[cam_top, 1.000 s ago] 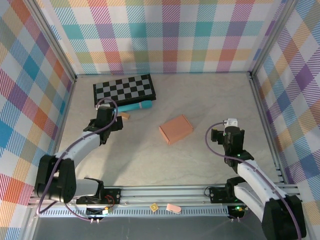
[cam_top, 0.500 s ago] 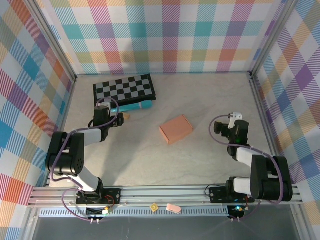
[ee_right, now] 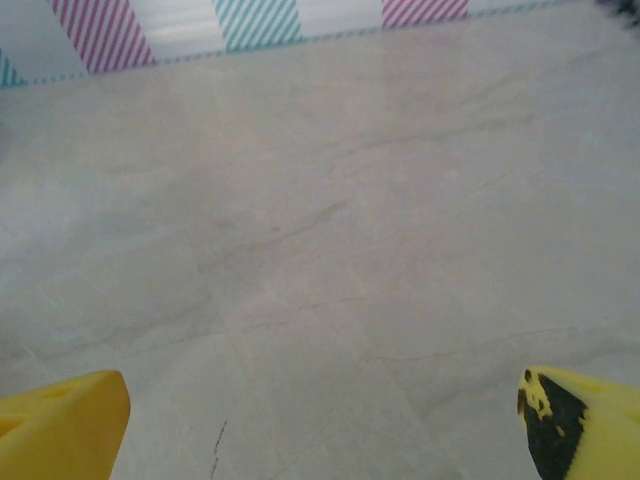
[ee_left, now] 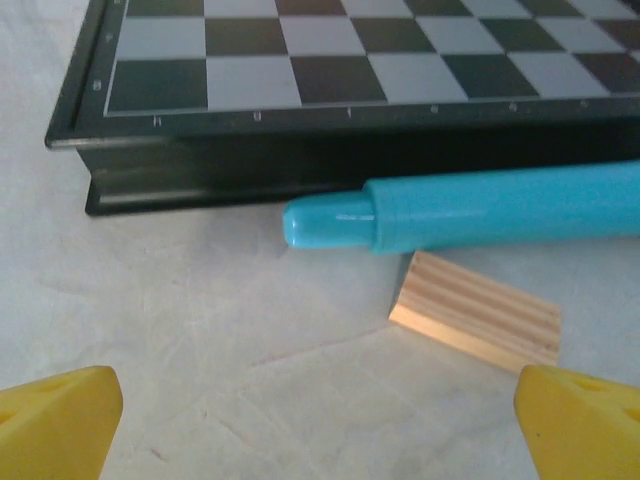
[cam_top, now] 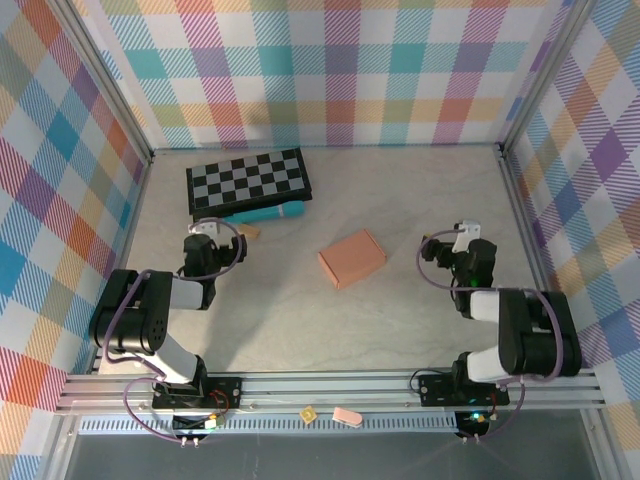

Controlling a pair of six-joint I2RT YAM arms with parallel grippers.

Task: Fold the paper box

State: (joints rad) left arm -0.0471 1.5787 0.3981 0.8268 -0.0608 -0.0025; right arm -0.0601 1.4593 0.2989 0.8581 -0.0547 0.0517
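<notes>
Arms tucked low, my jaws wide and empty.
The paper box (cam_top: pixel 352 258) sits mid-table between my left gripper (cam_top: pixel 203 238) and right gripper (cam_top: pixel 463 247); my left wrist sees chessboard (ee_left: pixel 350 60), teal pen (ee_left: pixel 480 210), wooden block (ee_left: pixel 475 312) close up.

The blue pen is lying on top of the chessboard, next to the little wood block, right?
Not on top: the blue pen lies on the table beside the chessboard, next to the little wood block. The left wrist view shows it.
</notes>
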